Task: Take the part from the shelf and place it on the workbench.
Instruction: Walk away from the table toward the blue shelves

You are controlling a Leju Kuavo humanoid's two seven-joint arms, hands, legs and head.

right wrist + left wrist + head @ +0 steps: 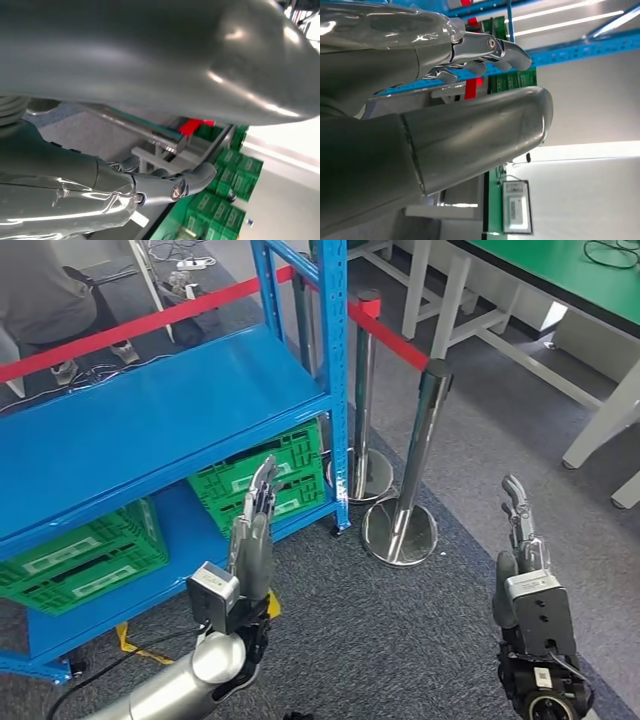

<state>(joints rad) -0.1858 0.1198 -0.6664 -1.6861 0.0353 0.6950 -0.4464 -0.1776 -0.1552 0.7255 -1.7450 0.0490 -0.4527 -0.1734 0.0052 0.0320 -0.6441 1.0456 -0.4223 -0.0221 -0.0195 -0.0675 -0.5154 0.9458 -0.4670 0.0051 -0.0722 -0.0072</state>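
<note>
Blue steel shelf rack (pixel 151 420) with green slotted plastic crates (pixel 260 480) on its lower tier, the part not discernible, chrome barrier posts (pixel 411 480) with red belt (pixel 385 332) beside it, left hand (pixel 253 530) and right hand (pixel 521 540) raised, fingers extended, both empty

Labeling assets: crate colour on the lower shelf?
Green crates, clearest in the head view.

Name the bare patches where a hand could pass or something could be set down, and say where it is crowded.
Free: the blue shelf top, bare from the red tape to its front edge; the carpet between the left hand and right hand. Crowded: the lower level, filled by green crates, and the corner by the chrome posts.
</note>
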